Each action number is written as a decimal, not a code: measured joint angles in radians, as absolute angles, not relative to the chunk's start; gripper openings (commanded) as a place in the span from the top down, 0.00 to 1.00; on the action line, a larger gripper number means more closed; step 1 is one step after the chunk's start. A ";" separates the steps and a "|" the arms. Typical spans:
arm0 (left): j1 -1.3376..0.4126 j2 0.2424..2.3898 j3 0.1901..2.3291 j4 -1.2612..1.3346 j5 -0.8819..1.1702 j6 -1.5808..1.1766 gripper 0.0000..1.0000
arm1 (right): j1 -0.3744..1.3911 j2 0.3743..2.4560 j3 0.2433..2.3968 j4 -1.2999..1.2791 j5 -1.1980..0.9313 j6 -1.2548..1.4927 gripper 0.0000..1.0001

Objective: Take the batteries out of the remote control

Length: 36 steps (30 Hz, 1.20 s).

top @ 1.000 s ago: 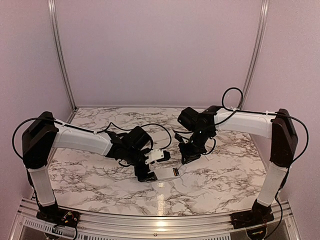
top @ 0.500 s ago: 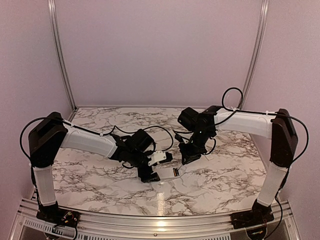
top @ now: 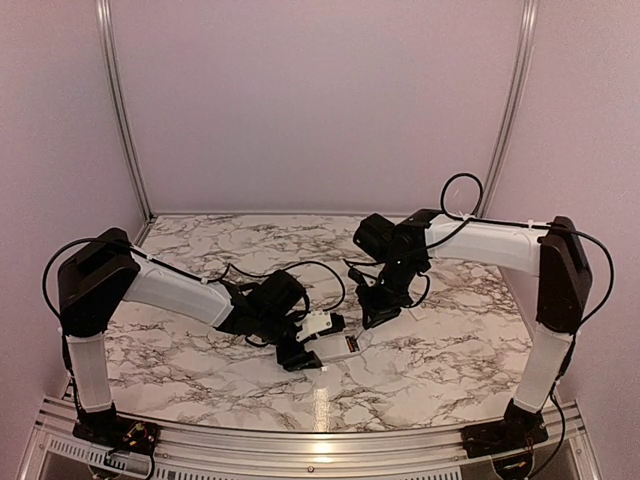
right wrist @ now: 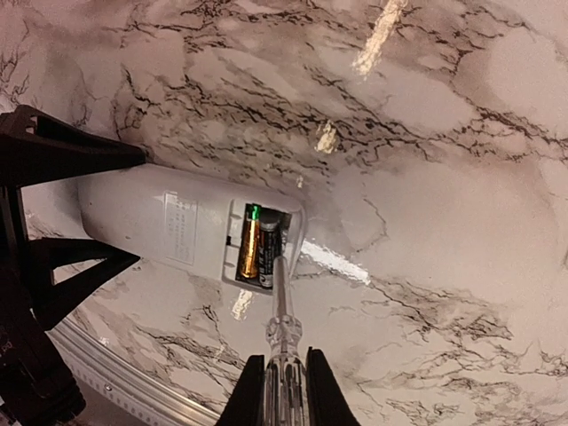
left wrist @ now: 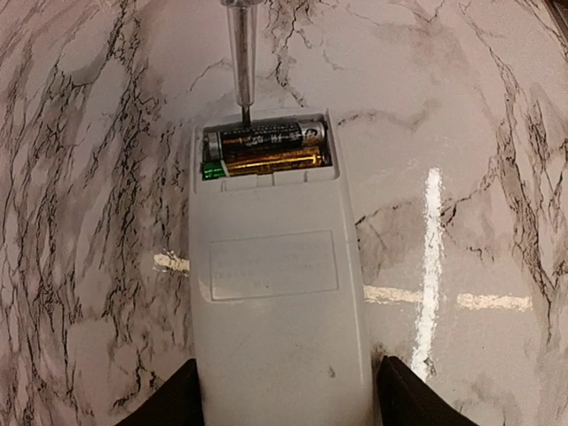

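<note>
Both batteries [left wrist: 271, 161] sat side by side in the recess of the remote control [left wrist: 275, 293], which lay flat near the middle of the marble worktop [left wrist: 461, 133], lilac walls [top: 320, 100] behind. The right tool [right wrist: 282, 359] was clamped on a metal rod [right wrist: 280, 293] poking into the recess. The left tool [left wrist: 288, 362] straddled the remote's cut-off near end, and I couldn't tell if it gripped.

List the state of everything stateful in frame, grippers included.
remote control: back face up, battery recess uncovered.
dark battery: seated in the recess.
gold battery: seated in the recess, beside the dark one.
metal rod: tip at the dark battery's long side.
right gripper: shut on the rod.
left gripper: jaws either side of the remote; grip unclear.
</note>
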<state>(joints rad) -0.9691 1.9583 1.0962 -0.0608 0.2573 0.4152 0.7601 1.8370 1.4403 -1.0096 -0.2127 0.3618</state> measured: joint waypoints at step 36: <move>-1.027 1.931 1.093 -0.073 0.075 0.419 1.00 | 0.760 1.837 1.446 -0.999 -0.250 0.354 1.00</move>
